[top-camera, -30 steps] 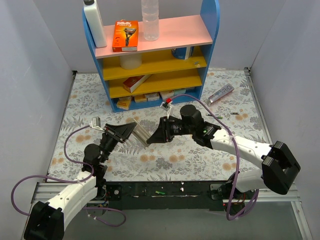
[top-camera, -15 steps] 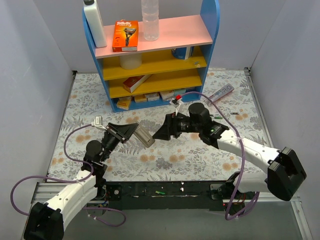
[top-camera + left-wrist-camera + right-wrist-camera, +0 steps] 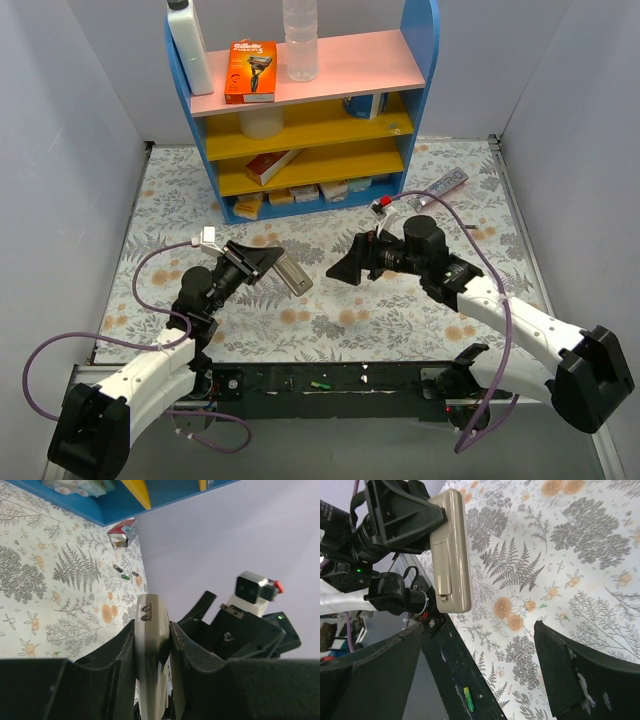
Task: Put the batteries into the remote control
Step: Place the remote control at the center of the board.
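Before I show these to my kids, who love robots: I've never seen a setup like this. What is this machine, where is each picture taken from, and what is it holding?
It is a pair of small robot arms, a left arm and a right arm, bolted at the near edge of a flower-patterned table. Each ends in a two-finger gripper.

The wide picture looks down from above and behind them. The other two come from cameras on the wrists, so the dark shapes at the bottom of those are the fingers.

On the table are a blue shelf unit at the back, a silver box beside it and a few tiny batteries lying loose.

The left gripper is clamped on a slim remote control, held in the air. The right gripper is open and empty, and faces the remote across a gap.
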